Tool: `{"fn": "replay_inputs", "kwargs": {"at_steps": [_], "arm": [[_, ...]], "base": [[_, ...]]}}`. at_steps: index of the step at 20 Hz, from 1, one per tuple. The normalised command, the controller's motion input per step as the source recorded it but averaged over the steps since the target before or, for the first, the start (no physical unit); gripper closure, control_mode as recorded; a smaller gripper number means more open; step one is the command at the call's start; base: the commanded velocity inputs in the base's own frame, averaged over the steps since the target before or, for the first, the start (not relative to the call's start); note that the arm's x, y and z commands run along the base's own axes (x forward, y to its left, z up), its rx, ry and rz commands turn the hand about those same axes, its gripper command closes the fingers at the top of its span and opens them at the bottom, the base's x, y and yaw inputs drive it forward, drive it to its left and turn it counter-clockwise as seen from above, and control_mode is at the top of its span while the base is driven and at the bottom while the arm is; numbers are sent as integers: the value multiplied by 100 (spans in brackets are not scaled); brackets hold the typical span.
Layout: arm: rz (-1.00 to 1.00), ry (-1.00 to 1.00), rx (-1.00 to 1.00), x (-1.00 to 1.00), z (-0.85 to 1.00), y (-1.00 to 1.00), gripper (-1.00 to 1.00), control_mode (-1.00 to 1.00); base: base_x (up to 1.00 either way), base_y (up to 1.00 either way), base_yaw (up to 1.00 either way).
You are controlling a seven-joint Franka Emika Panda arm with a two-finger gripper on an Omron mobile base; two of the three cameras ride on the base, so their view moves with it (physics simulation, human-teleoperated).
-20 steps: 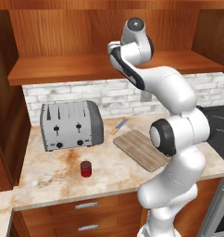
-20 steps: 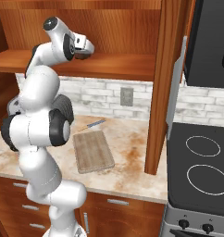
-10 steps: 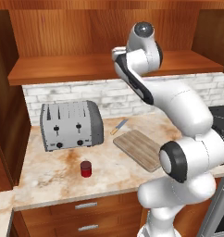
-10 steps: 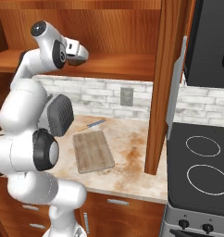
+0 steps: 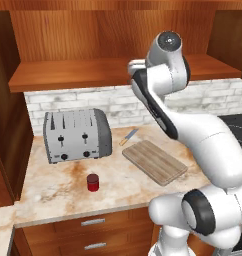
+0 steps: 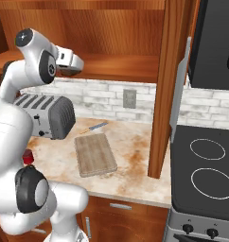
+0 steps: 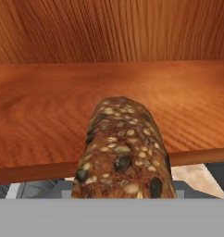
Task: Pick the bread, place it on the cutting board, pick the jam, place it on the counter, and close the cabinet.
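Step in hand, by the look of it: carrying the bread (image 7: 125,152) out of the cabinet (image 6: 111,42). Pincer (image 6: 74,64) clenched on the loaf, level with the shelf edge. Cutting board (image 6: 94,153) well below, bare, on the counter (image 6: 135,156); jam (image 5: 93,182) lower too, near the toaster (image 5: 77,135). Next: clear the shelf lip, descend over the board, release.

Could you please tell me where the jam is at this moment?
The jam stands on the counter near its front edge, in front of the toaster and left of the cutting board.
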Motion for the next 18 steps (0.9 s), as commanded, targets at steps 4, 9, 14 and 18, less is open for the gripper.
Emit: {"fn": "replay_inputs", "kwargs": {"at_steps": [4, 9, 14, 18], "arm": [[0, 0, 0, -84, -2, -5, 100, -100], [0, 1, 0, -76, -6, -3, 100, -100], [0, 11, 0, -51, -1, 0, 100, -100], [0, 13, 0, -41, -5, -2, 100, -100]], "base": [[0, 0, 0], [0, 0, 0], [0, 0, 0], [0, 0, 0]]}}
